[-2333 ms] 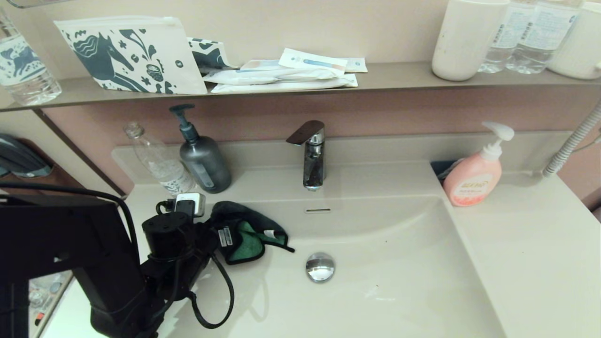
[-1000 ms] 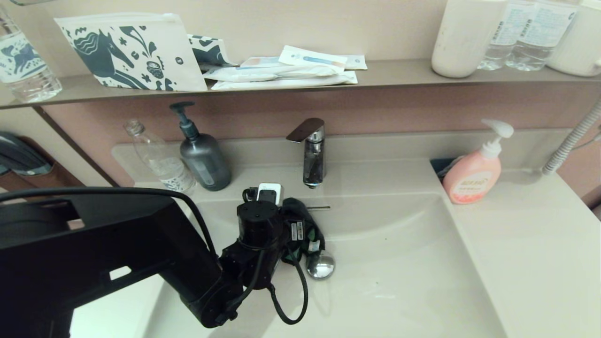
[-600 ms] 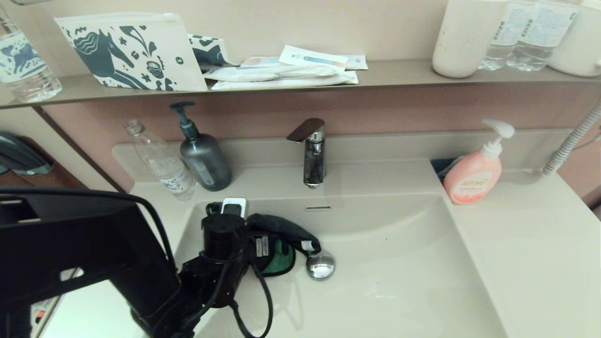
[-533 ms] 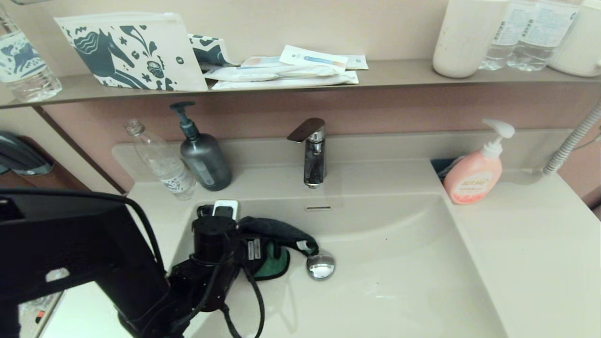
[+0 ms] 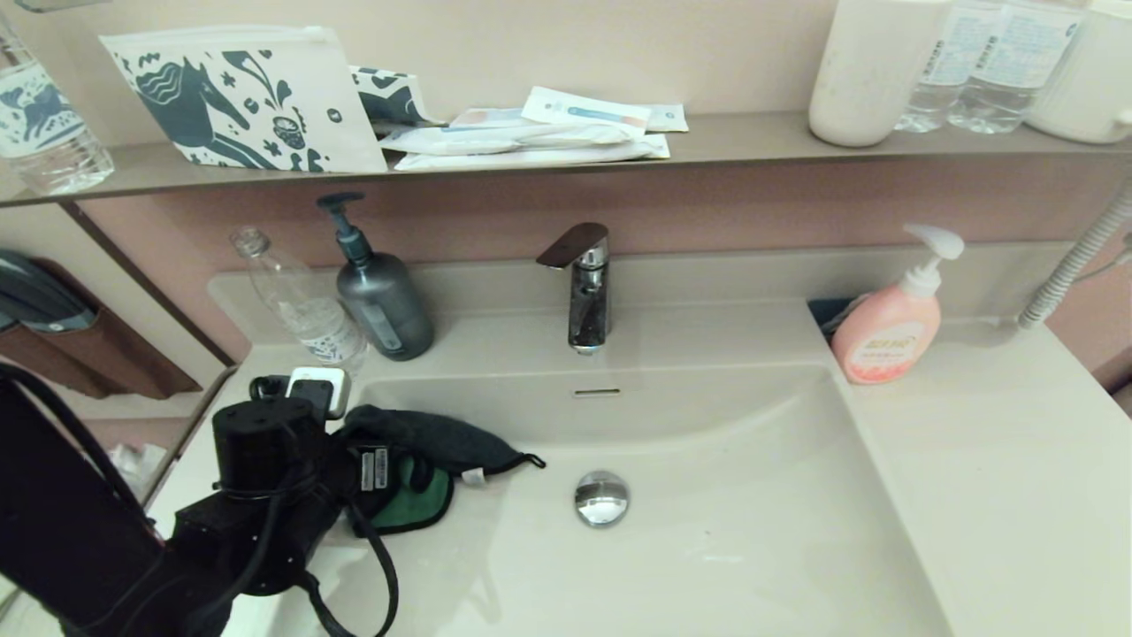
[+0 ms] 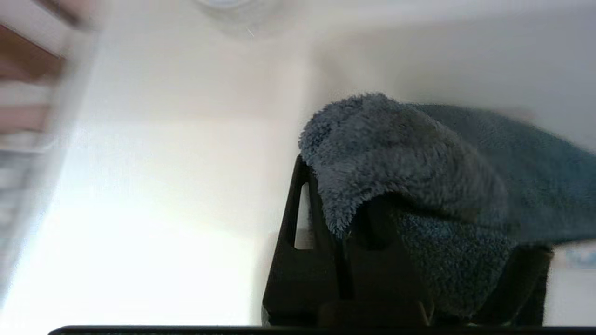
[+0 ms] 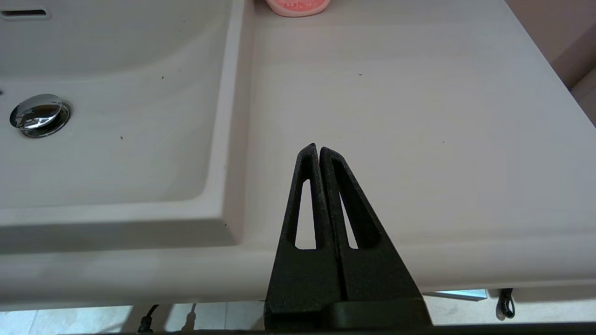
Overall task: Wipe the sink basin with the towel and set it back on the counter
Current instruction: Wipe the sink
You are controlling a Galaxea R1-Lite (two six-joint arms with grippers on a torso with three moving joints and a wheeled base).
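Two pump bottles stand on the surface [image 5: 999, 460]: a dark grey one [image 5: 382, 301] at the back left and a pink one [image 5: 887, 329] at the back right of the sink basin [image 5: 725, 531]. One clear plastic bottle [image 5: 296, 305] stands just beside the grey pump bottle, directly behind the left gripper [image 5: 402, 469]. One chrome faucet [image 5: 584, 292] rises behind the basin, above one overflow slot [image 5: 596, 392]. One round drain plug [image 5: 601, 497] sits in the basin floor, near the towel [image 5: 433, 442] but apart from it.

On the wall shelf [image 5: 725, 141]: one patterned pouch [image 5: 243, 102], a pile of flat sachets [image 5: 531, 137], two white cups [image 5: 871, 71], and water bottles at both ends.

The left gripper is at the basin's left edge, its fingers [image 6: 302, 242] clenched on the towel, which drapes over them and trails along the left basin wall toward the drain. The right gripper [image 7: 319, 151] hovers over the front edge of the surface, right of the basin, fingers pressed together and holding nothing.
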